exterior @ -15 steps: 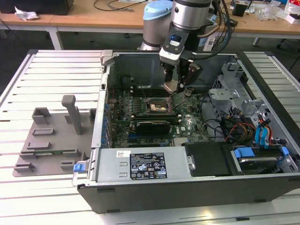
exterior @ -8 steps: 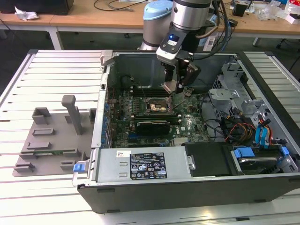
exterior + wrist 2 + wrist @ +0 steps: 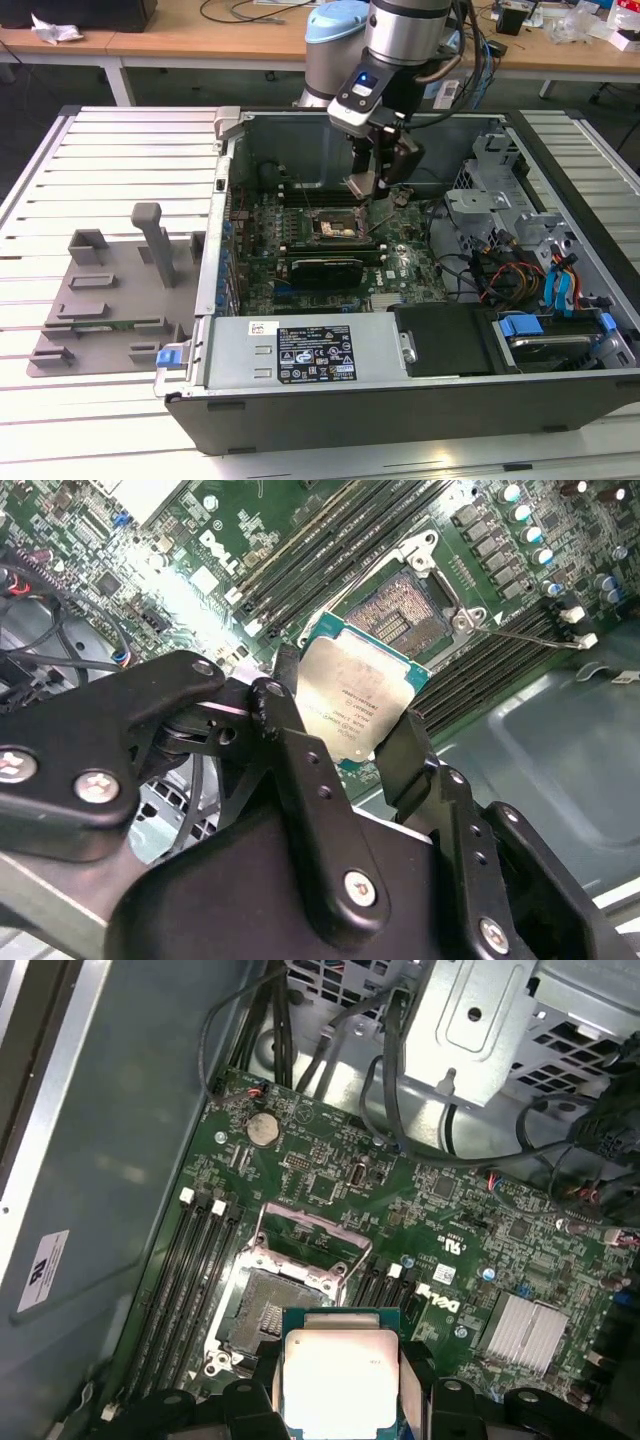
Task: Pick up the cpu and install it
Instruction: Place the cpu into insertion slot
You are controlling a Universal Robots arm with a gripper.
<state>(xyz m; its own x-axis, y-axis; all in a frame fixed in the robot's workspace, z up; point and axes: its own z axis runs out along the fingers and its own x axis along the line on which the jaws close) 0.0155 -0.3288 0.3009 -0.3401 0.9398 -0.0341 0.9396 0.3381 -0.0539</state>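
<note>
My gripper hangs inside the open computer case, shut on the cpu. The cpu is a small square chip with a pale silver top and a green edge. In the second wrist view the cpu sits tilted between the two black fingers, a short way above the motherboard. The dark open socket with its raised metal frame lies just beyond the chip. In the first wrist view the cpu is clamped at both sides, and the socket lies beside it, slightly offset.
Black memory slots flank the socket, and a finned heat sink sits further along the board. Cables and a metal drive cage crowd the case at the exterior view's right. A grey fixture tray lies outside the case at its left.
</note>
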